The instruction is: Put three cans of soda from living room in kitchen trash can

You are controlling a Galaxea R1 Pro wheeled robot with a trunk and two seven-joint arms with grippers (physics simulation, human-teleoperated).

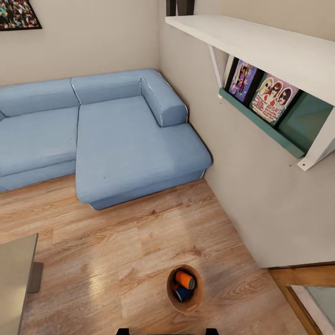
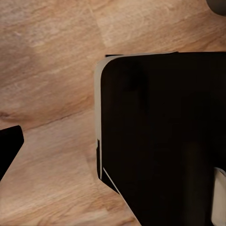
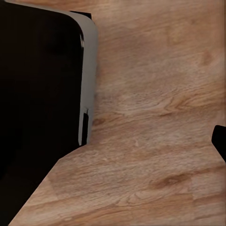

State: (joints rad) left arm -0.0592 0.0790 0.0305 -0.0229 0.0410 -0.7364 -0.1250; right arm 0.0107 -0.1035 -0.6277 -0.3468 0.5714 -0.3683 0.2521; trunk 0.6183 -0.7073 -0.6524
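The tash can, a small round bin with a copper-brown inside, stands on the wood-plank floor of the living room, low in the middle of the head view. In it lie an orange can of soda and a dark blue one; I cannot make out a third. In the left wrist view one dark fingertip of my left gripper sits at the frame's edge, over bare floor. My right gripper likewise shows one fingertip at the edge. Both grippers hold nothing.
A light blue corner sofa fills the far side. A grey table juts in at the left. A beige wall corner with a white shelf closes the right side. My black base shows in both wrist views.
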